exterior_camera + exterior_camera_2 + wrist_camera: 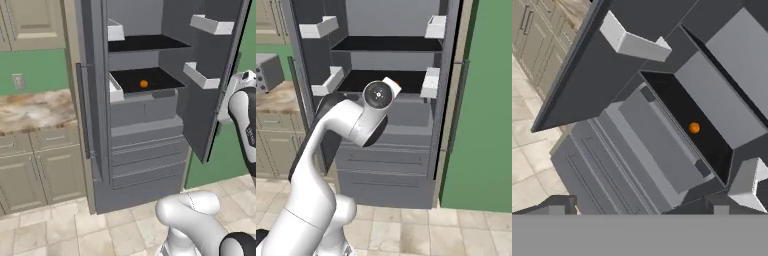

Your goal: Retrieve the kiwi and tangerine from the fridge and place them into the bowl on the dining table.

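Observation:
The slate-grey fridge (pixel 145 130) (pixel 386 160) (pixel 647 145) stands with both doors swung open. On its lower dark shelf lies the tangerine (pixel 144 84) (pixel 694 128), a small orange ball, alone and near the shelf's middle. My gripper (pixel 637 206) is open, with nothing between its fingers. It hangs in front of the fridge, well short of the shelf, and looks at the drawers and the tangerine. In the right base view my wrist (pixel 378 95) covers the shelf's front. The kiwi, the bowl and the dining table are out of view.
White door bins (pixel 202 75) (pixel 328 82) jut from both open doors beside the shelf opening. Beige cabinets (pixel 40 165) with a marbled counter (pixel 35 107) stand left of the fridge. A green wall (pixel 481 125) is on the right. A grey appliance (pixel 266 72) sits on the counter.

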